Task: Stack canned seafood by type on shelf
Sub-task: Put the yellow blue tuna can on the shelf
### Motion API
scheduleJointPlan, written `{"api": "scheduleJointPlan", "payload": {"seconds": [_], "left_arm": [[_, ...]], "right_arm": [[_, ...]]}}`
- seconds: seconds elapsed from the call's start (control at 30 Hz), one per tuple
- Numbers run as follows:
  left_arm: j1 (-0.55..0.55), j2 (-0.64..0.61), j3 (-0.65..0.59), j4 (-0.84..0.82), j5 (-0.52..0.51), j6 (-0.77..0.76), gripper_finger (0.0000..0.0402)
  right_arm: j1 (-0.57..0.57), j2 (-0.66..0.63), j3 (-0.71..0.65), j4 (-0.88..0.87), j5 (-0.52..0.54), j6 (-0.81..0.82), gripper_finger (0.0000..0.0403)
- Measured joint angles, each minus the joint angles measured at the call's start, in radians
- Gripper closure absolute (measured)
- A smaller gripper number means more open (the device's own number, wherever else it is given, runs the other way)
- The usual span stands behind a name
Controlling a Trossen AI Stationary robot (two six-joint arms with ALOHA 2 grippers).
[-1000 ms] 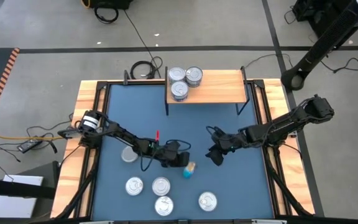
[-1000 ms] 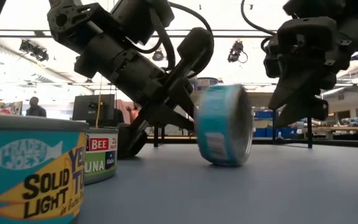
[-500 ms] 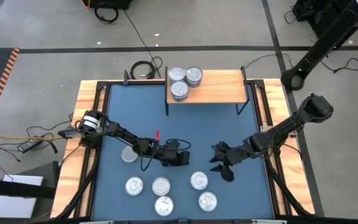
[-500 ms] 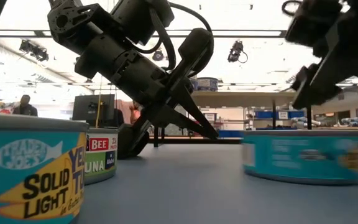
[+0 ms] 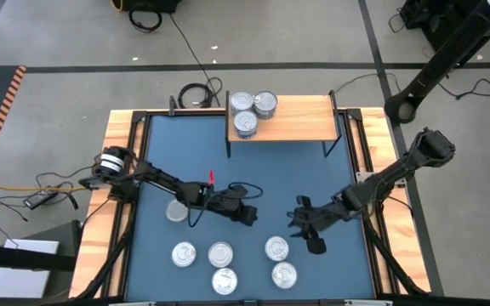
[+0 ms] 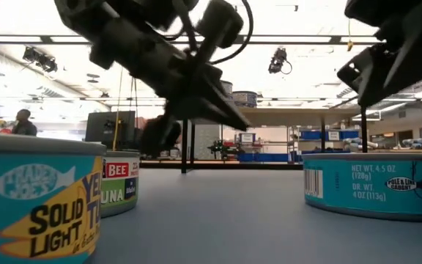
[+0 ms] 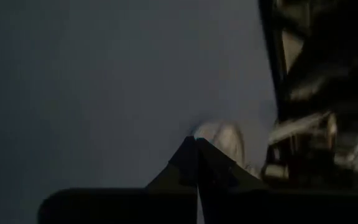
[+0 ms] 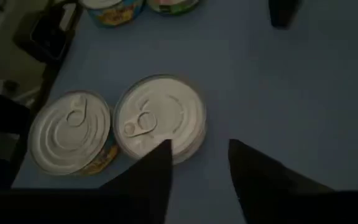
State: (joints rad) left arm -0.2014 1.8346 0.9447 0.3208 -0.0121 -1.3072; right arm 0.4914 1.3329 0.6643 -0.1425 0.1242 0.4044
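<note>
Right gripper (image 5: pixel 306 234) of mine hangs part-open, holding nothing, beside a flat tin (image 5: pixel 276 248) on the blue table (image 5: pixel 304 178); left gripper (image 5: pixel 249 215) shut; bright workshop beyond.

The middle of the blue table (image 5: pixel 270 170) lies bare between the shelf (image 5: pixel 300 119) at the far edge and the arms. On the shelf, three cans (image 5: pixel 249 109) crowd its left end; the right part is free board. Along the near edge, five tins (image 5: pixel 228 259) cluster. The left end effector (image 5: pixel 249 216) and right end effector (image 5: pixel 307 231) hang low there, with one tin (image 5: pixel 276 248) between them.
</note>
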Motion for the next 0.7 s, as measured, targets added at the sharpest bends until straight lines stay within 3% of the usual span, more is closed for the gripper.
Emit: {"api": "scheduleJointPlan", "payload": {"seconds": [0.1, 0.2, 0.7], "left_arm": [[-0.003, -0.023, -0.002, -0.051, -0.001, 0.021, 0.0401], [0.001, -0.037, -0.001, -0.035, -0.026, 0.021, 0.0401], [-0.014, -0.037, 0.000, -0.036, -0.019, 0.015, 0.0401]], "right_arm": [[0.017, 0.041, 0.000, -0.002, 0.018, 0.037, 0.0316], [0.021, 0.103, -0.001, 0.067, -0.038, 0.042, 0.0387], [0.032, 0.314, 0.040, 0.271, -0.073, 0.076, 0.0401]]}}
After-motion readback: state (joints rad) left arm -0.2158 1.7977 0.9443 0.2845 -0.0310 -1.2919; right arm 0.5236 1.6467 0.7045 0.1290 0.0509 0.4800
